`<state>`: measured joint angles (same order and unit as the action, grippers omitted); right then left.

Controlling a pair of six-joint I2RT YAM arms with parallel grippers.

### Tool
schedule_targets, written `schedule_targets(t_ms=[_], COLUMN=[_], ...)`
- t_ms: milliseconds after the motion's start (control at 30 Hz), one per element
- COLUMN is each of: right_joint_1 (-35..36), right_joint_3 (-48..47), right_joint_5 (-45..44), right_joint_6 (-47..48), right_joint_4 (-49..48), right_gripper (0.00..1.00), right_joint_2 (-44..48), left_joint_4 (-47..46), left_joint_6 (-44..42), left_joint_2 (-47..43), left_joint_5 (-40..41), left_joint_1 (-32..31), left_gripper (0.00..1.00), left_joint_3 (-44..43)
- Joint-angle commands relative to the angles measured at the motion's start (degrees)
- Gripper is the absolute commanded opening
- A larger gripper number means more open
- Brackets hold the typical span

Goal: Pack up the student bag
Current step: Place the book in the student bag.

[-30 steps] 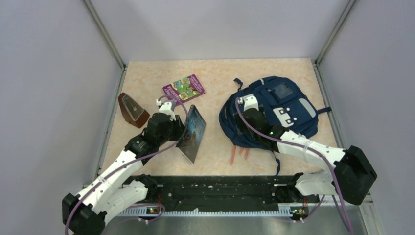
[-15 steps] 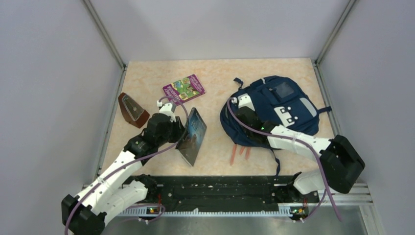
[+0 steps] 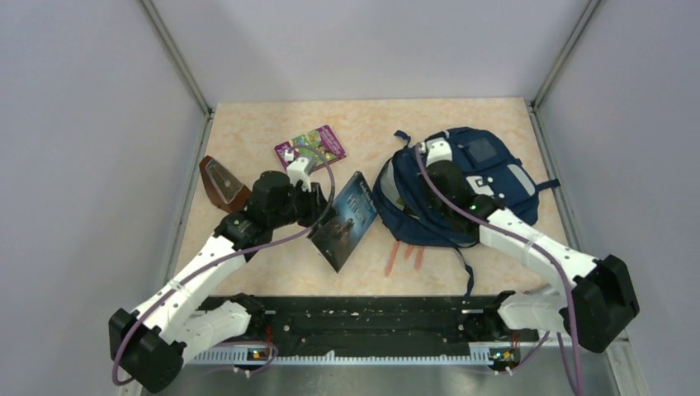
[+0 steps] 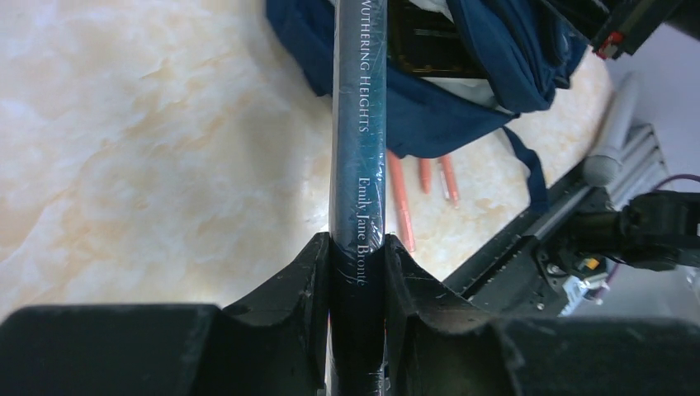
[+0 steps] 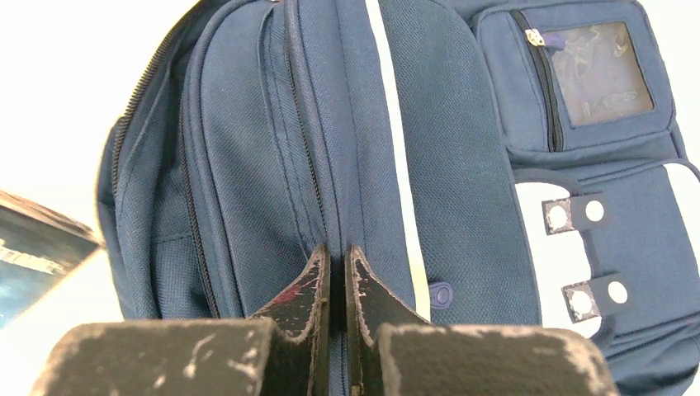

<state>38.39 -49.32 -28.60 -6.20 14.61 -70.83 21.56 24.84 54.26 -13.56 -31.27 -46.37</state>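
Observation:
The student bag [image 3: 495, 177], navy with a white front patch, lies at the right of the table; its front pockets fill the right wrist view [image 5: 462, 148]. My right gripper [image 3: 436, 191] is over its left part and is shut [image 5: 337, 252] on a fold of fabric along a zip. The bag's left side gapes towards the book. My left gripper [image 3: 318, 206] is shut on a dark blue book [image 3: 348, 221], clamping the lower spine [image 4: 361, 148] between its fingers [image 4: 359, 247]. The book hangs tilted just left of the bag's mouth [image 4: 446, 99], and its corner shows in the right wrist view [image 5: 33, 247].
A purple picture book [image 3: 311, 146] lies behind the left gripper. A brown wedge-shaped object [image 3: 223, 183] sits at the far left. Orange-red pens [image 3: 404, 256] [image 4: 402, 206] lie on the table below the bag. A bag strap trails towards the black rail [image 3: 363, 318] at the near edge.
The right gripper has closed on the bag's fabric and shifted back and right, pulling the opening wider. The left arm has carried the book right, up to the bag.

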Motion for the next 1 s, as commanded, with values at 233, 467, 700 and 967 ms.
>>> schedule_targets(t_ms=[233,467,700,967], right_joint_1=[-10.4,-15.4,-16.3,-16.3], right_joint_3=[-5.8,-4.6,-4.4,-3.6], right_joint_5=[21.5,30.1,30.8,31.9], right_joint_6=[-5.5,-9.6,-10.5,-11.0], right_joint_4=[-8.0,-9.8,-10.0,-10.9], right_gripper=[0.00,0.00,0.00,0.00], right_joint_2=[8.9,10.0,11.1,11.5], left_joint_4=[-20.6,-28.1,-30.5,-27.5], left_joint_6=[3.0,5.5,6.4,5.1], left_joint_2=[10.6,18.5,26.2,34.6], left_joint_5=[-13.1,-16.4,-18.4,-13.0], left_joint_1=[-2.1,-7.9,-9.4,-7.4], left_gripper=[0.00,0.00,0.00,0.00], left_joint_3=[-7.7,-10.4,-13.0,-16.4])
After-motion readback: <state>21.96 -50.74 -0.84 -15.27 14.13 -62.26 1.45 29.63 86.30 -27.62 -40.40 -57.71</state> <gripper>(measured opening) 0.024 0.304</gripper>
